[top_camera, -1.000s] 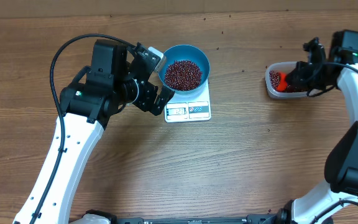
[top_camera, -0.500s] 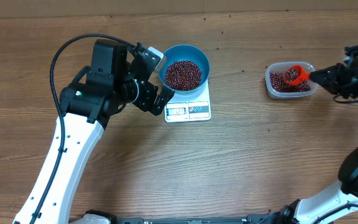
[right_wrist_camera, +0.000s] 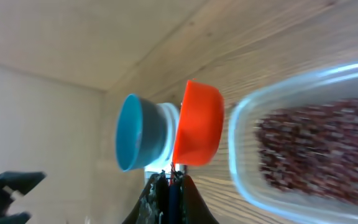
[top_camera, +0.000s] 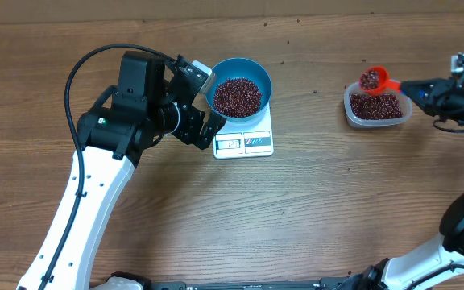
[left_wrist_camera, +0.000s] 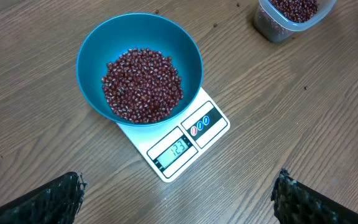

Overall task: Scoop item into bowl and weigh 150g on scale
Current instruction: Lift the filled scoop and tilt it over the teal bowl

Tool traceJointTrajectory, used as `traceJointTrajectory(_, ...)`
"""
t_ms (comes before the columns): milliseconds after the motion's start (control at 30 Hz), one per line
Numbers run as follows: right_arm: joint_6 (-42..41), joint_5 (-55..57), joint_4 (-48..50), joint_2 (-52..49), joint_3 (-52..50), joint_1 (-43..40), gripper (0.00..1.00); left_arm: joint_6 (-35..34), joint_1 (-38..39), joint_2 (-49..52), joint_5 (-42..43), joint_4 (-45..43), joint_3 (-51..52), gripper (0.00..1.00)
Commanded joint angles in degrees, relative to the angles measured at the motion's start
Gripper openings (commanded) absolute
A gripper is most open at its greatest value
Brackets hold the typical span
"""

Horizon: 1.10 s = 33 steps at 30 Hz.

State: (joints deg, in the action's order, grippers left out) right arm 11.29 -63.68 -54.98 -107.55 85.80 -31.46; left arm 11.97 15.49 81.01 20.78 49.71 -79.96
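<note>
Beans (top_camera: 238, 95) lie heaped in the blue bowl (top_camera: 240, 64), which sits on the white scale (top_camera: 245, 143) near the middle of the bench (top_camera: 321, 209) in the overhead view. My left hand (top_camera: 207, 98) stands just beside the bowl's left side, jaws wide and holding nothing. Far to the right, my right hand (top_camera: 413, 86) is clamped on the handle of an orange scoop (top_camera: 388, 81). The scoop carries a load of beans above the back edge of the clear tub (top_camera: 348, 106), well apart from the bowl. From the left wrist I see the heap covering the bowl's bottom and part of its wall. The display (left_wrist_camera: 178, 149) shows what I read as 123, short of the 150 I need. My left fingers (left_wrist_camera: 48, 200) show at the two bottom corners, far apart and touching nothing. From the right wrist the scoop is side-on, its handle pinched in the closed fingers at the lower edge. The tub's rim is blurred just to its right, and the bowl and scale are small behind it. I judge most of the filling done. This load has yet to be carried over and tipped in carefully, perhaps only in part, until the reading reaches the target.
</note>
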Motion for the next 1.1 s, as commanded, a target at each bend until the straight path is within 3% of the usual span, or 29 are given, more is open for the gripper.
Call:
traceJointTrajectory(0, 0.7, -4.2, 0.2, -0.2, 0.9, 3.8, 0.04, -0.8, -0.1, -0.4, -0.4, -0.2, -1.3, 0.99)
traceJointTrajectory(300, -5.5, -3.8, 4.9, -0.2, 5.3, 15.9, 0.04, -0.8, -0.1, -0.4, -0.4, -0.2, -1.3, 1.00)
traceJointTrajectory(467, -11.5, 2.4, 9.3, -0.2, 8.2, 23.3, 0.04, -0.8, -0.1, -0.4, -0.4, -0.2, -1.3, 1.00)
traceJointTrajectory(833, -13.4, 34.7, 9.0, -0.2, 16.0, 41.4, 0.04, -0.8, -0.1, -0.4, -0.4, -0.2, -1.3, 0.99)
traceJointTrajectory(1067, -6.4, 58.1, 7.2, -0.2, 19.3, 52.5, 0.04, -0.8, -0.1, -0.4, -0.4, -0.2, -1.3, 1.00)
